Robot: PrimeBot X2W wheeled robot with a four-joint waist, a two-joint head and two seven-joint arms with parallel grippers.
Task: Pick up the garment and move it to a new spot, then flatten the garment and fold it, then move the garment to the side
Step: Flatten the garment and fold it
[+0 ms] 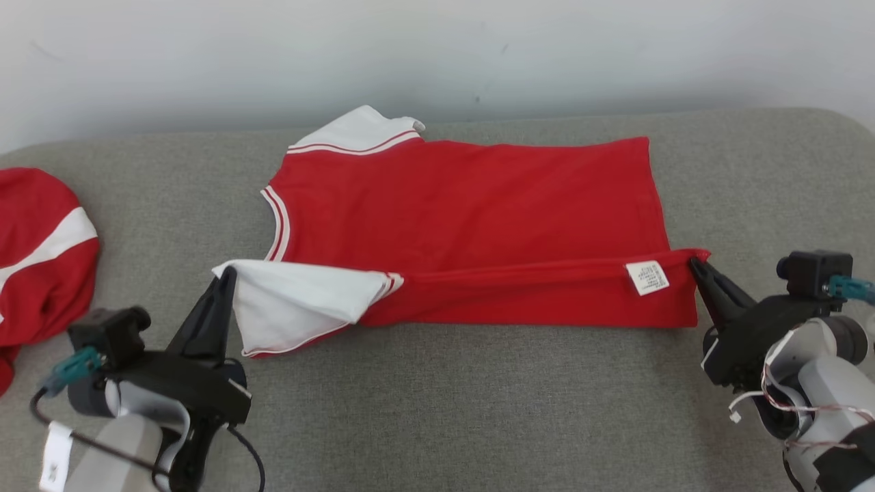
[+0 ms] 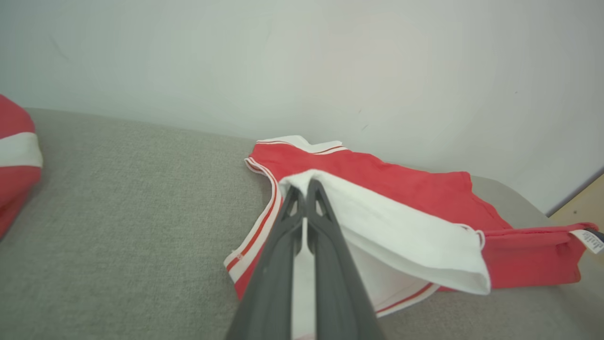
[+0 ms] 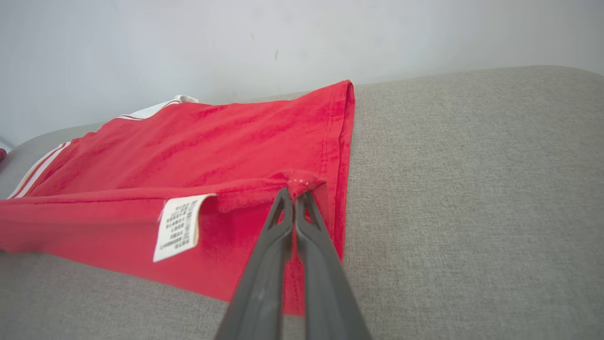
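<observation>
- Garment (image 1: 465, 205), red w/ white sleeves, is lying spread across the middle of the grey cushioned surface (image 1: 478, 410), its far edge near the wall.
- Left hand (image 1: 227, 273) is pinching tight on the white sleeve (image 1: 301, 301) at the near-left corner; white fabric is showing btwn its fingers in the left wrist view.
- Right hand (image 1: 697, 261) is clamping the near-right hem corner, just beside the care label (image 1: 647, 277).
- Near edge is hanging taut btwn both hands, raised above the layer below.
- Step, prob.: lengthwise fold, near edge going over toward the far edge.
- Risks:
  - Right grip is biting only a small tip of hem, so a hard pull could be slipping it free.
  - Uneven travel of the hands would be skewing the fold.
  - Sleeve is drooping loose and could be bunching underneath.
- Second red-and-white garment (image 1: 34, 260) is sitting well apart at left, so a snag is looking unlikely.
</observation>
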